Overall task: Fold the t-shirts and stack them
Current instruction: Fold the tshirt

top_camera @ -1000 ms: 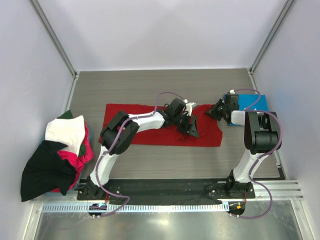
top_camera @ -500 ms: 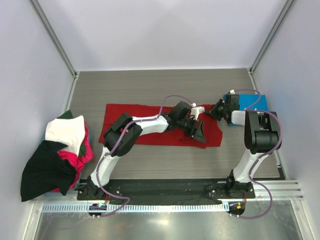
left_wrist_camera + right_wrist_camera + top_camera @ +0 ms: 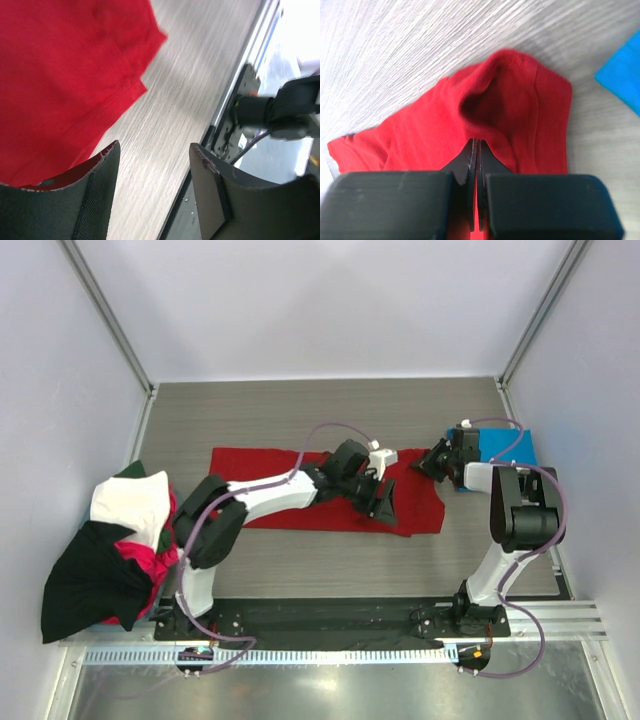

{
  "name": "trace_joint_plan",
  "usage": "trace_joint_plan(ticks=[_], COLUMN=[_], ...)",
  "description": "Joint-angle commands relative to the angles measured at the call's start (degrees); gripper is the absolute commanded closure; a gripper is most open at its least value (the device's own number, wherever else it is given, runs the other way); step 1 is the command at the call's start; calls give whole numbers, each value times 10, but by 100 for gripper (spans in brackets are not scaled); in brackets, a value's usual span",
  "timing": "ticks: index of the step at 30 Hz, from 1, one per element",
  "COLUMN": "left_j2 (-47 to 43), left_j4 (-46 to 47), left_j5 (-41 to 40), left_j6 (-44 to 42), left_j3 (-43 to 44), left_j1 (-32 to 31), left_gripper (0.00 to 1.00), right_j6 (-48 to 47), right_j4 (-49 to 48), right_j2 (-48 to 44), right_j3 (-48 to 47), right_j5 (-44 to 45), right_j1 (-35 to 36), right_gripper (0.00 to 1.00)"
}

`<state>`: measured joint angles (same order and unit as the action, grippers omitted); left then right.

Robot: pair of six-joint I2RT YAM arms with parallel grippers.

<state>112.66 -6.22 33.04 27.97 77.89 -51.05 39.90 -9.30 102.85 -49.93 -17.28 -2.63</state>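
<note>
The deep red t-shirt [image 3: 270,490] lies spread across the middle of the table. My left gripper [image 3: 380,502] hovers over its right part, open and empty. In the left wrist view the gripper [image 3: 154,147] shows bare table between its fingers, and the red t-shirt [image 3: 65,75] lies up and to the left. My right gripper [image 3: 432,462] is at the shirt's far right corner. In the right wrist view it [image 3: 477,142] is shut on a raised fold of the red t-shirt [image 3: 520,110]. The bright blue t-shirt [image 3: 505,445] lies folded at the right, and its corner shows in the right wrist view [image 3: 625,75].
A pile of shirts hangs over the left table edge: a white one [image 3: 130,502], a black one [image 3: 85,580] and a magenta one [image 3: 150,560]. The arm bases and a black rail [image 3: 330,620] line the near edge. Walls close in the table on three sides.
My left gripper reached right over the red shirt, then drew back a little to the left, and its elbow swung left. The right gripper has stayed at the shirt's corner.
</note>
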Motion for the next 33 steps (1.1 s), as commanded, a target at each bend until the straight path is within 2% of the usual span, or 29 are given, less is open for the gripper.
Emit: trace_joint_plan(ticks=[1,5,10,12,16,23,29,33], left_j2=[-91,-140,-140,-136,-107,-95,-68,-50], left_j4=[-33,-58,-112,-107,-106,-86,-66,-55], left_j5=[-110,-198,-271,-284,-288,-299,-272,-254], left_j6=[-18,24,71,83,107,132,146,153], left_j3=[-15,-56,-73,-82,-87,-99,-94,-87], left_j1=[2,17,23,24,24,33,41,41], left_gripper=[41,38,40,42,53,58,71,69], right_j6=[-18,-15,-38,-55,-63,-56,-42,-33], right_j4=[6,23,79,122,134,47,-19,-58], right_j2=[-73,-127,-227,-250,-288,-256,-205,-187], right_j3=[16,50,83,87,110,145,154,164], right_j5=[22,15,29,29,-13,-60,-105,-118], right_j1=[2,8,46,75,107,127,140,143], right_gripper=[96,96,96,96,96,96,96,96])
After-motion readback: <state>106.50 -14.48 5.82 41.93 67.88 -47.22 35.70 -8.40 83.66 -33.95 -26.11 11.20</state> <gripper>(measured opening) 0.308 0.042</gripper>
